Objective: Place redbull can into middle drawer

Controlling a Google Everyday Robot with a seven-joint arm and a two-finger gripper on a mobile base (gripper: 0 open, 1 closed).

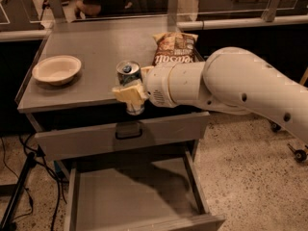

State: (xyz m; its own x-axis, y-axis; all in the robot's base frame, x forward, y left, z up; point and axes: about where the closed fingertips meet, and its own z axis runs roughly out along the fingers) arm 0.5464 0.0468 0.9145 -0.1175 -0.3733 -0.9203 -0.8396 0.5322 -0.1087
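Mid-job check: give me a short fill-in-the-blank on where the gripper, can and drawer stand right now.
1. The gripper is ____ on the redbull can, at the front edge of the counter.
2. The middle drawer below it stands ____.
3. In the camera view, the bowl lies to the ____ of the can.
Missing words: shut; open; left.

We see a pale, shallow round bowl [56, 69] on the left of the grey counter [91, 40] and a brown crinkled chip bag [174, 48] towards its right. The hand [131, 93] hangs at the counter's front edge. Black cables [19, 186] trail down at the lower left.
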